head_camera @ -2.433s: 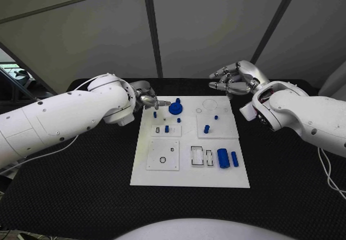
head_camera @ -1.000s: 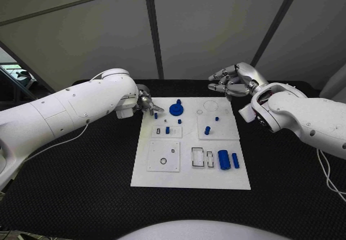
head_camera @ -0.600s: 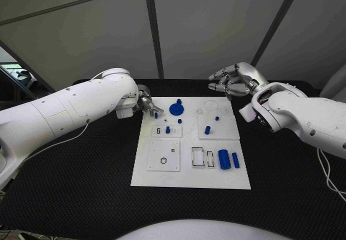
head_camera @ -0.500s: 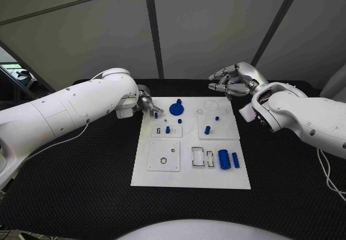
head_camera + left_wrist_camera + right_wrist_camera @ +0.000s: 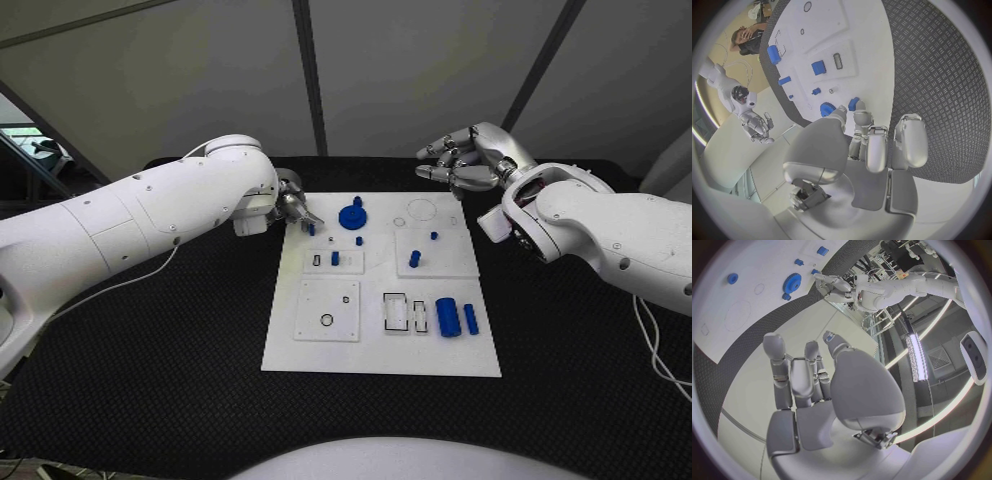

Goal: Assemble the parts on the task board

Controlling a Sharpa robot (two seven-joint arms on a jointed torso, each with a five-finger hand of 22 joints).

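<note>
My left hand (image 5: 296,208) hovers over a small blue peg (image 5: 310,229) at the task board's (image 5: 378,355) far left edge, beside the blue gear (image 5: 352,215). My right hand (image 5: 464,160) hovers past the far edge, fingers apart, holding nothing.

1 white board (image 5: 382,355) lies on the surface (image 5: 144,380). On it are 1 blue gear (image 5: 352,216), 2 blue cylinders (image 5: 447,317) lying side by side, and 6 small blue pegs (image 5: 414,259). 2 hands (image 5: 464,160) are over the surface.
</note>
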